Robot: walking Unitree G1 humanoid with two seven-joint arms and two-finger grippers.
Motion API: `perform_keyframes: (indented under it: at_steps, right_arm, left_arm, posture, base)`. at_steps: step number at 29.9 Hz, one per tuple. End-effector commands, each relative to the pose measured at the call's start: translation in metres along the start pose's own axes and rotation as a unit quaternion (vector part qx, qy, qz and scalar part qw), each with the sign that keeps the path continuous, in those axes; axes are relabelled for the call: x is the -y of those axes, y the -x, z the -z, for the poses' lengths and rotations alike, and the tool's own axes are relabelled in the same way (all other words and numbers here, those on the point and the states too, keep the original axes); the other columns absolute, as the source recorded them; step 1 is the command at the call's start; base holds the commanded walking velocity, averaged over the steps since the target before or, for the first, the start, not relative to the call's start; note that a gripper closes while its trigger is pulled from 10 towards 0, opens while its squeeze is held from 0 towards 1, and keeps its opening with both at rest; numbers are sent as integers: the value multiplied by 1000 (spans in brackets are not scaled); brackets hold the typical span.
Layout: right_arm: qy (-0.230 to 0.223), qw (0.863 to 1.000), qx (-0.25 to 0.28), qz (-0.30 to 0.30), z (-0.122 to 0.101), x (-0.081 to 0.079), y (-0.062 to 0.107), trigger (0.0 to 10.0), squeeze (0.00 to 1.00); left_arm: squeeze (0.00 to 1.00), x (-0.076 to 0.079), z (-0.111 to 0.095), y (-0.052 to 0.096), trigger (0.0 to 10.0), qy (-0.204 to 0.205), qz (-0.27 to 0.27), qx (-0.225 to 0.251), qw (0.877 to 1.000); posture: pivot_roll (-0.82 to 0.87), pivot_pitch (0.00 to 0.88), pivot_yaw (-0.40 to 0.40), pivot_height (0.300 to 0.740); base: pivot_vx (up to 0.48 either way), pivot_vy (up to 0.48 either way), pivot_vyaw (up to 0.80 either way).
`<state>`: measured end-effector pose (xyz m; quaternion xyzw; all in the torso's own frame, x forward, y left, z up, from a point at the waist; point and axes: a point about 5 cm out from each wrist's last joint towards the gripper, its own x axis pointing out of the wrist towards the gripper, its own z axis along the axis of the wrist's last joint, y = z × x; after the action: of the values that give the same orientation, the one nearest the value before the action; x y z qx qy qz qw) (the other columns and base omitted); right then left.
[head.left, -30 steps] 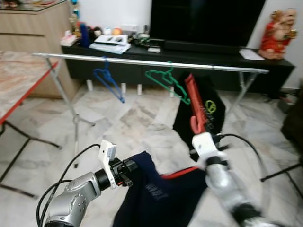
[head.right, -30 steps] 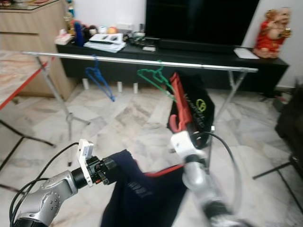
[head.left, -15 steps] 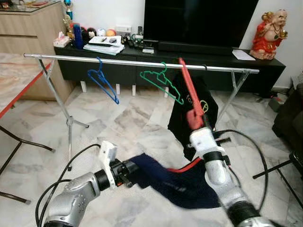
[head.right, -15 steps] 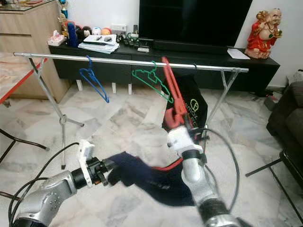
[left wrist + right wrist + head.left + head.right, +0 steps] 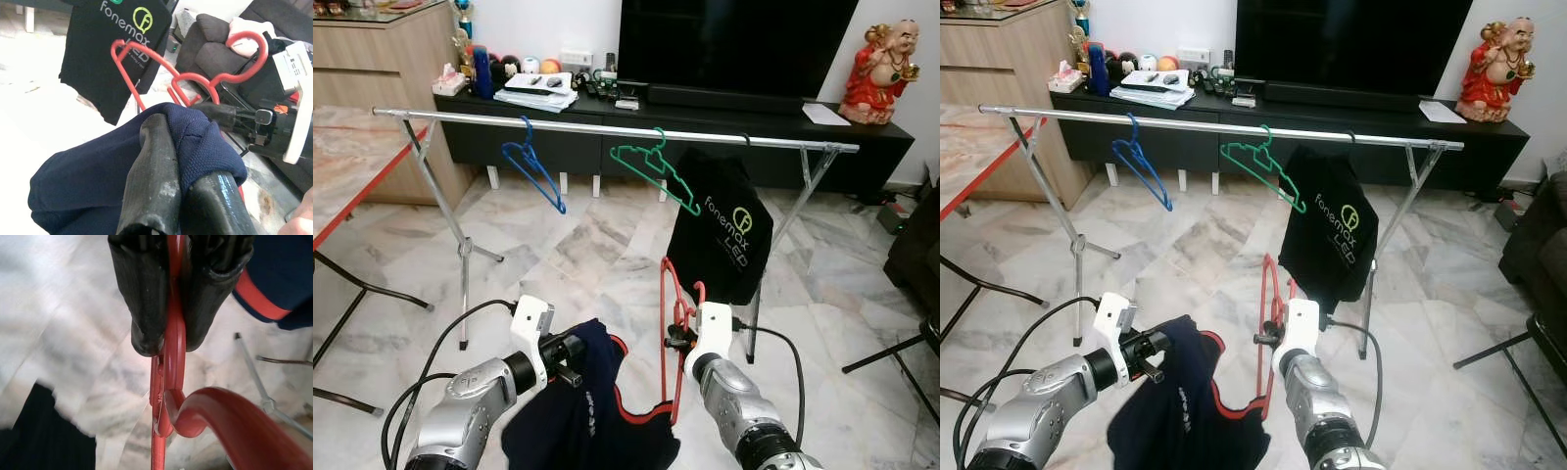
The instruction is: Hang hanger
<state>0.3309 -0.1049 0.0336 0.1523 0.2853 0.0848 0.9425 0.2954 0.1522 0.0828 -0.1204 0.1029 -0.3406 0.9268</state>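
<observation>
- Right end effector (image 5: 677, 336) is clenched on the red hanger (image 5: 668, 343) just below its hook; the hanger's long axis runs near vertical.
- Left end effector (image 5: 576, 351) pinches the navy garment (image 5: 582, 411), which is draped on the hanger's lower end.
- Rail (image 5: 607, 128) lies at 12 o'clock, well apart and higher; right arm nearer.
- Black shirt (image 5: 720, 235) on rail reads "fonemax LED".

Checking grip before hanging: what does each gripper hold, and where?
Right gripper pinches the red hanger just below its hook; left gripper clamps the navy shirt's fabric.
</observation>
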Motion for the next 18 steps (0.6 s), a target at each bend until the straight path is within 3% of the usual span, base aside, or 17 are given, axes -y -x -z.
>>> perform_keyframes:
  at_steps: [1, 4, 8, 9, 10, 18]
  right_arm:
    - [-41, 999, 2, -20, -10, -9, -2, 10000, 0]
    - [-28, 999, 1, -26, -10, -12, -2, 10000, 0]
    - [-63, 997, -6, -33, -10, -15, -2, 10000, 0]
    - [-64, 997, -7, -35, -10, -15, -1, 10000, 0]
    - [-69, 997, -8, -33, -10, -15, -1, 10000, 0]
    - [-91, 995, -11, -40, -13, -17, -1, 10000, 0]
  left_arm:
    - [0, -1, -7, -4, 10000, -18, -1, 10, 1000]
    - [0, -3, -8, -3, 10000, -18, -9, 15, 1000]
    - [0, -3, -5, -3, 10000, -20, -15, 13, 1000]
    - [871, -3, -4, -4, 10000, -20, -15, 13, 1000]
    - [1000, -3, -3, -4, 10000, -20, -15, 12, 1000]
    - [1000, -4, 1, -4, 10000, -23, -19, 0, 1000]
  posture:
    - [-8, 0, -43, 740]
    - [-7, 0, -45, 740]
    - [-8, 0, -48, 740]
    - [-8, 0, -48, 740]
    - [-11, 0, -48, 740]
    - [-13, 2, -48, 740]
  base:
    - [0, 0, 0]
    - [0, 0, 0]
    - [0, 0, 0]
    - [0, 0, 0]
    - [0, 0, 0]
    - [0, 0, 0]
